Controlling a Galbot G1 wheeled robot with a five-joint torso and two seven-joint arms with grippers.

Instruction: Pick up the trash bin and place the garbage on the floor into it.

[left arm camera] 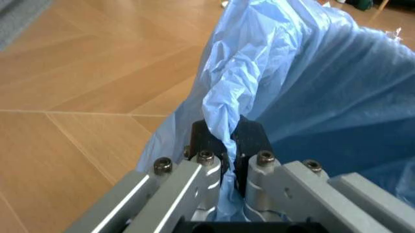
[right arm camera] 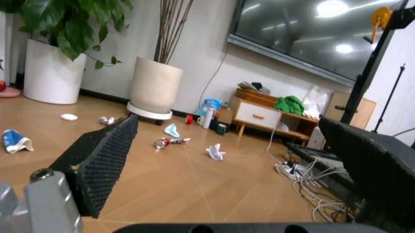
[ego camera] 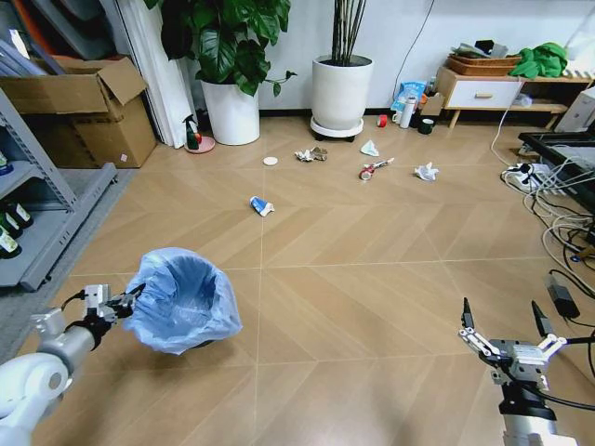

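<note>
Left gripper (left arm camera: pixel 228 160) pinches the bin (ego camera: pixel 183 302) by its bagged rim, mouth open and carried low-left for loading; right gripper (ego camera: pixel 507 327) spread empty low-right, ready for litter (ego camera: pixel 262 206) scattered on the floor (ego camera: pixel 372 279) ahead.

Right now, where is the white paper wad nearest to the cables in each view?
Head view: paper wad, far right on the floor, beside the cables.
Left wrist view: probably the white scrap past the trash bin's bag.
Right wrist view: wad mid-floor, before the cables.
Shared landmark: the wooden cabinet behind it.
</note>
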